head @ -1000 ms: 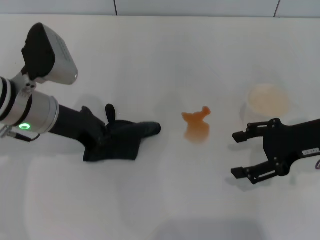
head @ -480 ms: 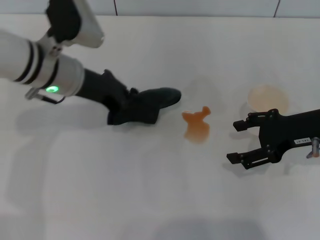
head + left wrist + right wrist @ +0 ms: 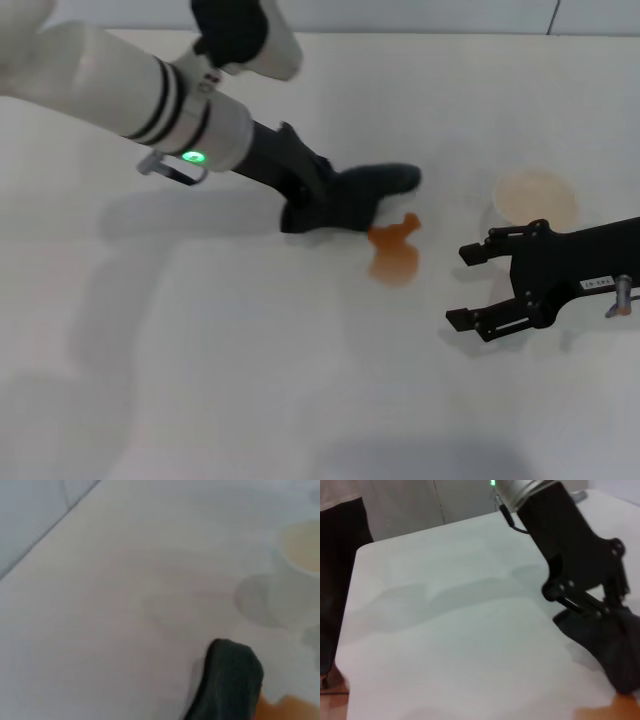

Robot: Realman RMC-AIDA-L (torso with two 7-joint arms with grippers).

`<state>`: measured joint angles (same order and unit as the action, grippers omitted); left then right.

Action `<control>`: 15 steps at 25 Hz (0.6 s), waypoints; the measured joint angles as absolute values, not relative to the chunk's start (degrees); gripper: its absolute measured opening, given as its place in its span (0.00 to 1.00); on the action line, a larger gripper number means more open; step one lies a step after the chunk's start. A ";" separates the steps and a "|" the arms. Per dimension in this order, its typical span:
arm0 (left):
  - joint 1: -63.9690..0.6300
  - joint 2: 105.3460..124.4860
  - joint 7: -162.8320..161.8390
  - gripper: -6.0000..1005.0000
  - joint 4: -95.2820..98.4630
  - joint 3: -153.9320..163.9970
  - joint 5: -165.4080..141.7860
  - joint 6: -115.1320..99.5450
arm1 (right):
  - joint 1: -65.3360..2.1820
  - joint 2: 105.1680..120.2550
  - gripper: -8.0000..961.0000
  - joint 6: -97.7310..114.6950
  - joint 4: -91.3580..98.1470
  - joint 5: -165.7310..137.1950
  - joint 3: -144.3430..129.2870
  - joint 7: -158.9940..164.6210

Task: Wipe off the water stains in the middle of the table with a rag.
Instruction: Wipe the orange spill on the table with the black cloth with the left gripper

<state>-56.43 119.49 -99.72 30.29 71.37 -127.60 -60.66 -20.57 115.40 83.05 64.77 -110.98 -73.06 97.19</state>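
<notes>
- White and matte, the table (image 3: 250, 360) fills almost all of your head view, with a pale tiled wall along the top edge.
- Your left gripper (image 3: 340, 200) comes in from the upper left of the frame on its white forearm with a green light; it sits just left of centre, clamped on the rag (image 3: 365, 195).
- You can see the rag as a dark bundle held just above the table, its rounded tip pointing right, toward the upper centre of the frame.
- The water stains (image 3: 393, 250) lie at the centre of the head view, an orange blotch with a small lobe on top. In this view the rag's lower edge touches or just overlaps the blotch's upper left edge; you cannot tell which.
- Your left wrist view shows the rag's dark tip (image 3: 227, 682) at the bottom, with the orange edge of the stain (image 3: 287, 707) right beside it.
- A pale translucent cup (image 3: 537, 200) stands right of the stain, apart from it.
- Your right gripper (image 3: 475, 285) sits at the right of the frame, just below the cup, its two fingers spread wide and holding nothing.
- In your right wrist view the left gripper (image 3: 585, 595) and the rag (image 3: 605, 640) show at the right edge.
</notes>
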 joint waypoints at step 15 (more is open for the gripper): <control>-57.01 119.95 -99.46 0.08 27.79 100.65 -102.80 -53.03 | -21.17 115.37 0.89 83.00 65.22 -111.00 -75.75 98.00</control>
